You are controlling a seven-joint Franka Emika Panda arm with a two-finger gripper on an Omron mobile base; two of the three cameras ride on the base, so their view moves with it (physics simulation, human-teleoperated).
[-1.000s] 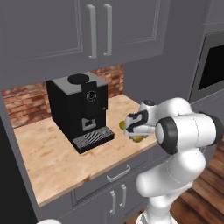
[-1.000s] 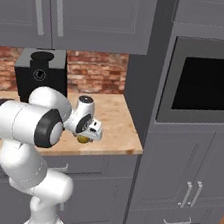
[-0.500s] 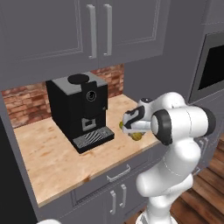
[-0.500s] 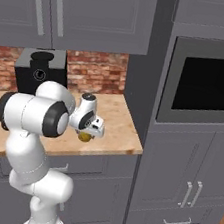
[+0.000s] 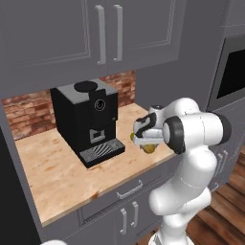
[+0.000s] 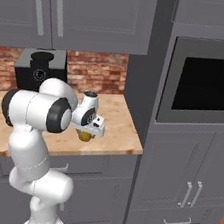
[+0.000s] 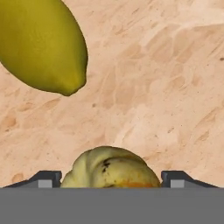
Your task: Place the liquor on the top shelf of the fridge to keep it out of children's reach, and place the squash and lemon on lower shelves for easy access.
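Left base view: the arm reaches over the wooden surface (image 5: 62,167), its gripper (image 5: 145,139) pointing down just right of the black coffee machine (image 5: 86,122). A yellowish squash (image 5: 150,148) peeks out directly under the hand, at the surface's front right part.

Right base view: the gripper (image 6: 87,129) hangs low over the same surface (image 6: 116,132), the squash (image 6: 84,136) tucked beneath it, near the front edge and well apart from the oven column (image 6: 203,86).

Hand view: the squash (image 7: 109,169), pale with orange blotches, sits between the two dark fingers (image 7: 46,178), which stand on either side of it with no clear gaps, so they look closed on it and holding it. The lemon (image 7: 41,43) lies close beyond it on the surface (image 7: 166,87), apart from the squash.

The step in hand appears to be lifting and carrying the squash. To do it well, keep it centred between the fingers, stay closed evenly on its widest part, and lift straight up so the nearby lemon is not nudged.
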